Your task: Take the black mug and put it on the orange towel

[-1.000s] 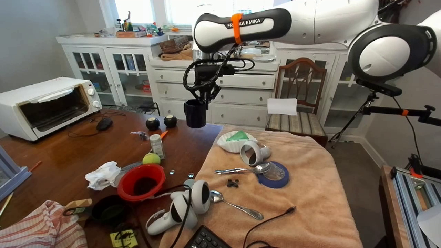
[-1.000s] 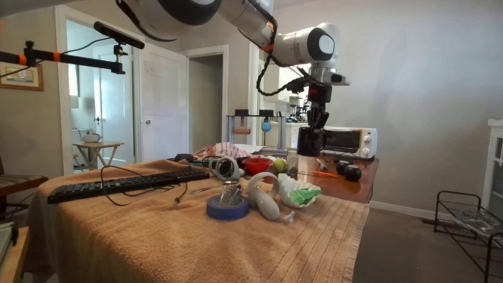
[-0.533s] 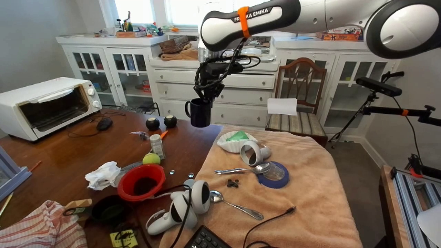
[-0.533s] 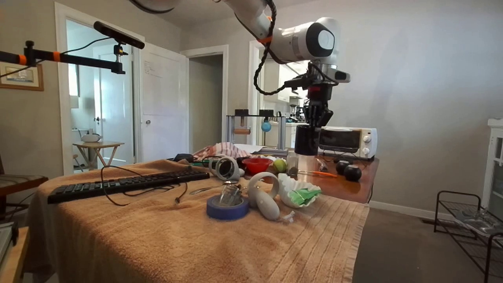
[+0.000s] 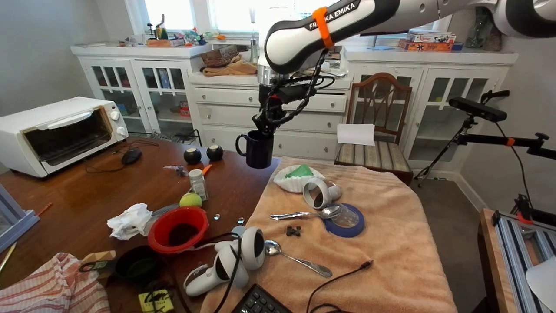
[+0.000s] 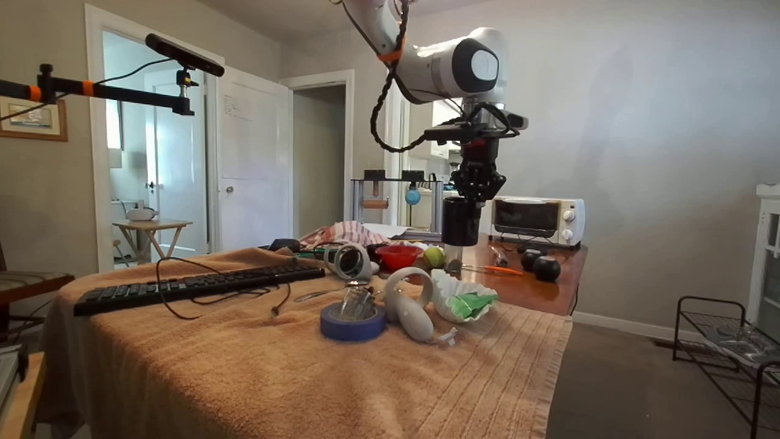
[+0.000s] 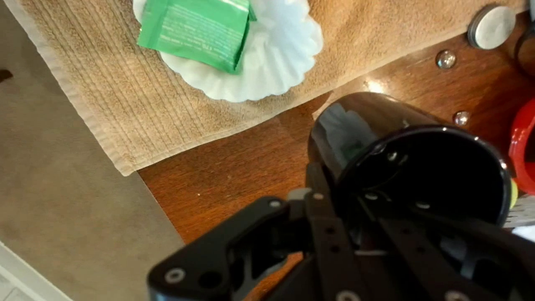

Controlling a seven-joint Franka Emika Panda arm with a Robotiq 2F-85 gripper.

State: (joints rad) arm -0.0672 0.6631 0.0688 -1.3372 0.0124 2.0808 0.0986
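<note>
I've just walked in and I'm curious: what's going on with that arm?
A robot arm is holding a black mug, its gripper shut on the mug's wall at the rim. The mug hangs in the air, apparently over the wooden table just off the edge of the orange towel. The job is to put it on that towel, which hasn't happened yet. Other things lie on the towel, such as a blue tape roll and a green packet in fluted white paper.
</note>
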